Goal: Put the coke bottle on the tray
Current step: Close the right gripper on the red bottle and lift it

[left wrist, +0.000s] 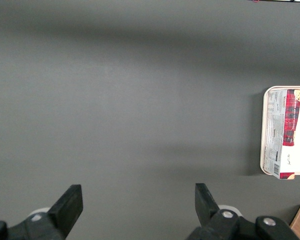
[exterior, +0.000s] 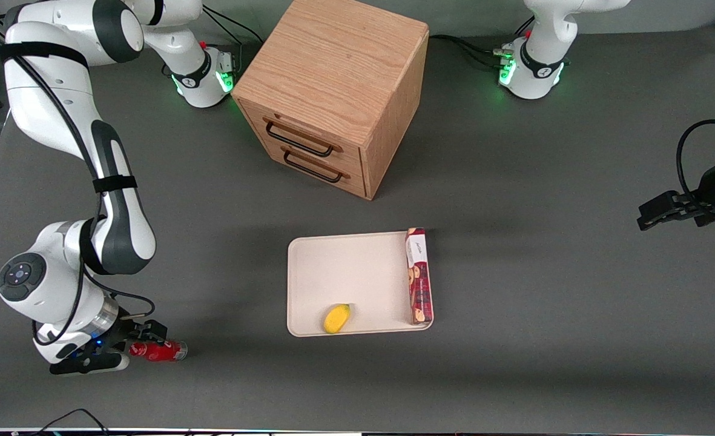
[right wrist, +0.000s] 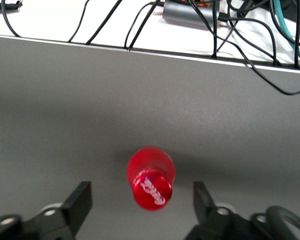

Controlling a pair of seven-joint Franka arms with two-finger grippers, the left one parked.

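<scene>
While the coke bottle [exterior: 158, 350] lies on its side on the table toward the working arm's end, well apart from the tray [exterior: 309, 284], the gripper [exterior: 128, 346] sits at its capped end, jaws wide, cap [right wrist: 152, 192] pointing up between them.

A bright red coke bottle [exterior: 158, 350] was seen, its red cap marked with white script and its base clear and silvery. The gripper [exterior: 141, 340] around it was shown in black, its fingers [right wrist: 79, 202] spread apart, on an arm of white and dark grey. The tray [exterior: 321, 266] was rendered in plain cream-white. On it, a yellow lemon [exterior: 336, 318] was picked out, and a red-brown biscuit box [exterior: 419, 275] patterned with a white panel. The drawer cabinet [exterior: 333, 91] was shown in light wood grain with dark handles. The table [exterior: 545, 212] was a flat dark grey.
</scene>
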